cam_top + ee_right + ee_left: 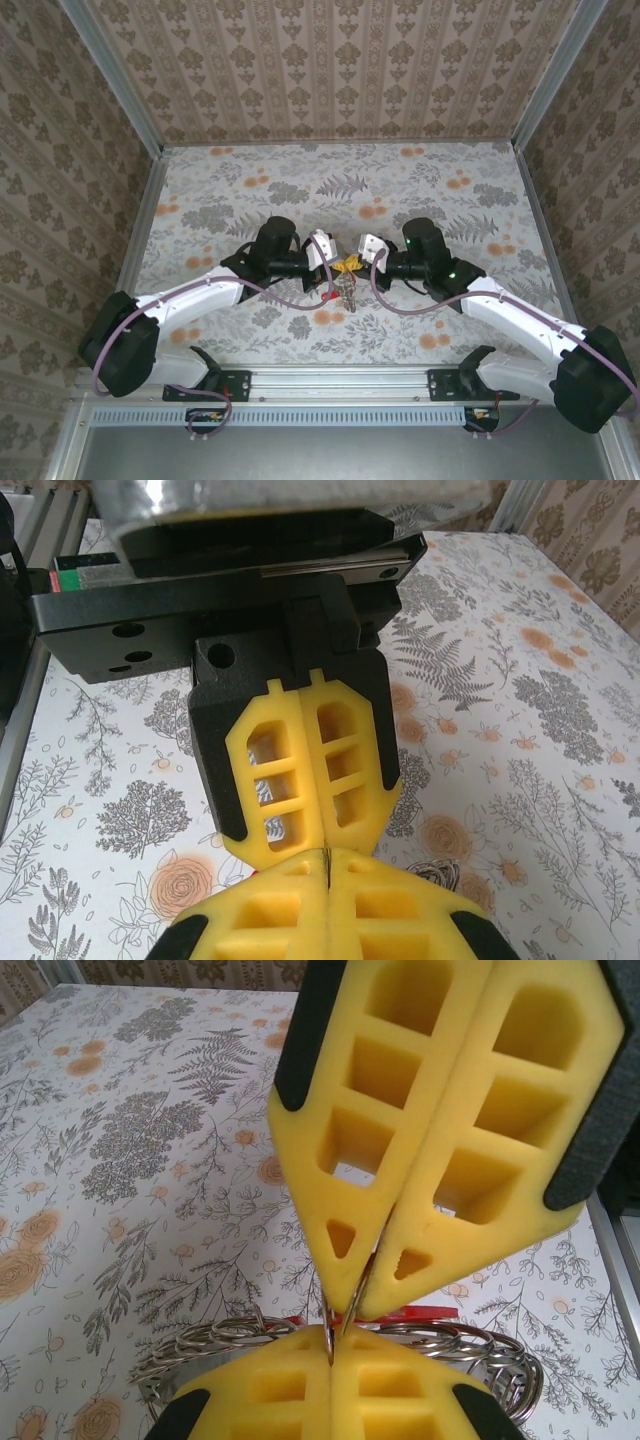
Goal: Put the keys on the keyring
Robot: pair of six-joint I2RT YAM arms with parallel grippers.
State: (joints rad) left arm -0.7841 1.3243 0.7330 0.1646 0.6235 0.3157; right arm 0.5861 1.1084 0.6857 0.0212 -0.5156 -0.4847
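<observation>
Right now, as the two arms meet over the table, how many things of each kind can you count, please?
arms: 2 (left arm, right arm)
tools: 2 (left tool, right tool), tip to tip
keyring: 1
red key tag: 1 in sight
Total: 6

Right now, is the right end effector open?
No, in the right wrist view the right end effector has its yellow fingers pressed together with no gap.
</observation>
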